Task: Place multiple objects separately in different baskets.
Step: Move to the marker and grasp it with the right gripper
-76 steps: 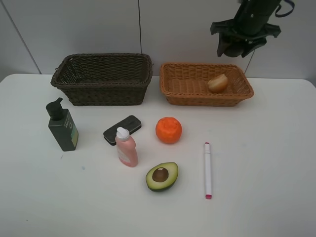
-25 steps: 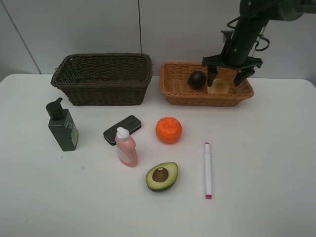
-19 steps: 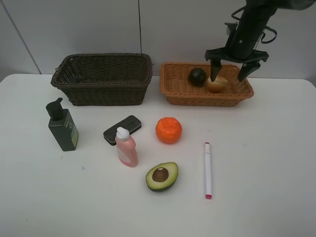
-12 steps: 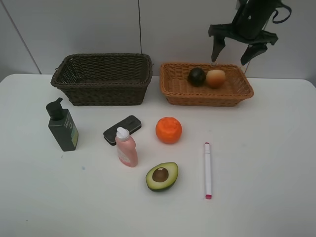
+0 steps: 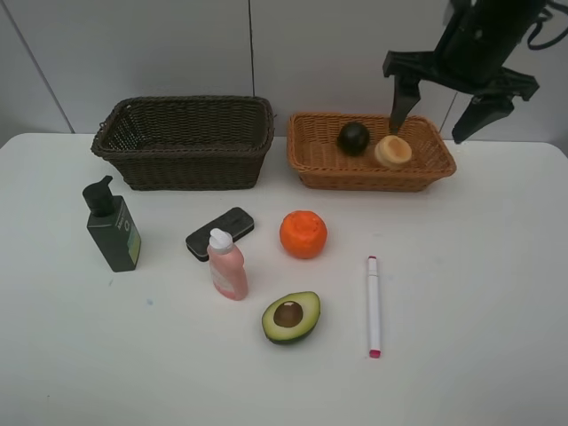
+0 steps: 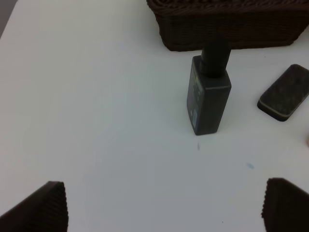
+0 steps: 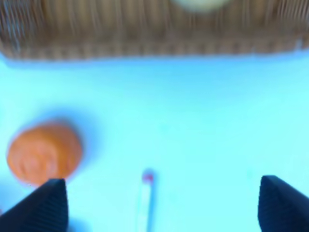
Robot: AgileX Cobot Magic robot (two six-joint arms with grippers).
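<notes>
Right claw (image 5: 431,125) hangs near light basket (image 5: 337,177), jaws apart, empty. Mangosteen (image 5: 354,138) and tan fruit (image 5: 392,151) lie inside. Left claw (image 6: 164,212) also apart, empty.

Wide-spread claw (image 7: 158,207) flanks blurred orange (image 7: 43,152), marker (image 7: 147,179), light basket (image 7: 145,36).

The mangosteen (image 5: 354,138) and round fruit (image 5: 392,151) lie side by side in the right basket (image 5: 373,181); the orange (image 5: 303,233) lies nearer.
</notes>
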